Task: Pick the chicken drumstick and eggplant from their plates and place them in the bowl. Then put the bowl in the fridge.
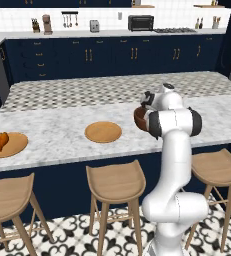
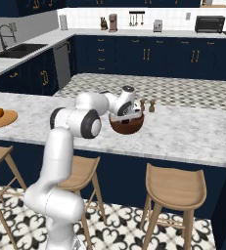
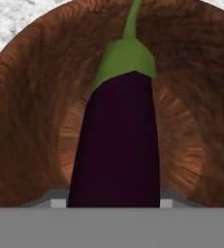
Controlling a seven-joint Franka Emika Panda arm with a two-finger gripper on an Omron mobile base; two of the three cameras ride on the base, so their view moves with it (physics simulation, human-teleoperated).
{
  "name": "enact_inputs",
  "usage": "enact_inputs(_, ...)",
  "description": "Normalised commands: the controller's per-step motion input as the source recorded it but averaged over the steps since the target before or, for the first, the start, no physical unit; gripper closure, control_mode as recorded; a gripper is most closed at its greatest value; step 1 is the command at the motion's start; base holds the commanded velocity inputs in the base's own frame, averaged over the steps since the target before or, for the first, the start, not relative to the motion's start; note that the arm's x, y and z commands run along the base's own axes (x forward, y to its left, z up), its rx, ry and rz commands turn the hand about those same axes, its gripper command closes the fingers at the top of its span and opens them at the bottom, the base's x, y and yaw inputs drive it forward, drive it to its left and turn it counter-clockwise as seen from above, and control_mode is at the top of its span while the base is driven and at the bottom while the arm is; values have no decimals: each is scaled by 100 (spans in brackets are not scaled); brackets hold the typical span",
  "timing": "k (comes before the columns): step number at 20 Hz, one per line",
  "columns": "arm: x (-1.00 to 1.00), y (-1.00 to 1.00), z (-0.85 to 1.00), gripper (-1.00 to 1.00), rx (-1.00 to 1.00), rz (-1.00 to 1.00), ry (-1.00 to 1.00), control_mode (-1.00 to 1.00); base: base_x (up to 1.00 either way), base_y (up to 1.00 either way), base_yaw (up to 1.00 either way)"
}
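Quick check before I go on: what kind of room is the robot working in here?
A home-style kitchen, rendered. A white marble island counter has tan wooden stools along it, navy cabinets with gold handles line the back wall, and a black toaster oven and a sink with a faucet sit on the far counters.

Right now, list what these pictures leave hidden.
- Hand: only fingertips show on both sides of the eggplant in the hand view; grip unclear.
- Bowl: mostly behind the arm, left base view.
- Emptied plate: behind the arm, right base view.
- Fridge: outside all views.
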Motion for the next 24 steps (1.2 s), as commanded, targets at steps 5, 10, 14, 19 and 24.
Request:
enact_inputs(5, 18, 0, -3, -100, 0, 0, 1, -100, 0, 0, 0)
enact_inputs(10, -7, 0, 24, -100, 0, 0, 0, -100, 0, 0, 0)
enact_inputs(14, -14, 0, 30, -100, 0, 0, 3, -100, 0, 0, 0)
enact_inputs(19, -40, 3, 66, -100, 0, 0, 2, -100, 0, 0, 0)
enact_inputs(24, -100, 28, 64, -100, 0, -1, 0, -100, 0, 0, 0)
